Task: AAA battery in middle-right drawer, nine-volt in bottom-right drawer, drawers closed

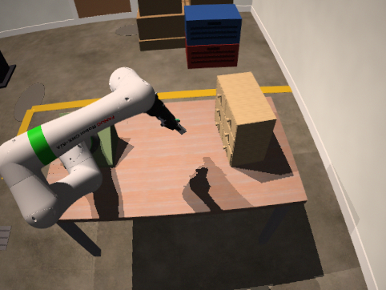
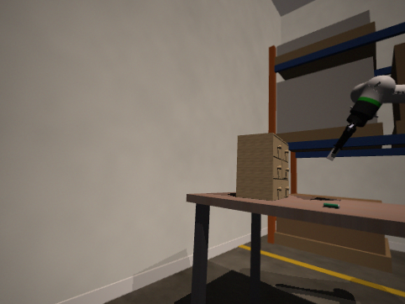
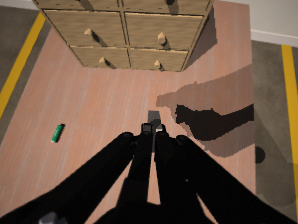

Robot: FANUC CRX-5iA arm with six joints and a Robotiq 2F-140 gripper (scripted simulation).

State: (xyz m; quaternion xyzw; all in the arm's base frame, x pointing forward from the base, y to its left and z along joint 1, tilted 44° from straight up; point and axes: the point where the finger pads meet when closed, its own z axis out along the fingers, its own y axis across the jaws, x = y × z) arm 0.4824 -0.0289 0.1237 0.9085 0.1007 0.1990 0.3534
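Observation:
The small wooden chest [image 1: 244, 116] [image 2: 256, 168] [image 3: 125, 30] stands at the table's right end, and all the drawers I can see are pushed in. In the wrist view the middle row's right drawer [image 3: 165, 27] and the bottom row's right drawer [image 3: 159, 59] face me. The green AAA battery [image 3: 58, 133] [image 2: 330, 205] lies on the table, left of the gripper. My gripper [image 1: 182, 130] [image 2: 330, 156] [image 3: 153, 119] is shut on the nine-volt battery. It hangs tilted downward, high above the table's middle and well short of the chest.
A green box [image 1: 107, 146] stands on the table [image 1: 160, 188] beside the arm's base. The wall runs close behind the chest. Blue and red crates [image 1: 212, 36] and cartons stand on the floor beyond the table, and a shelf rack [image 2: 273, 126] stands behind it.

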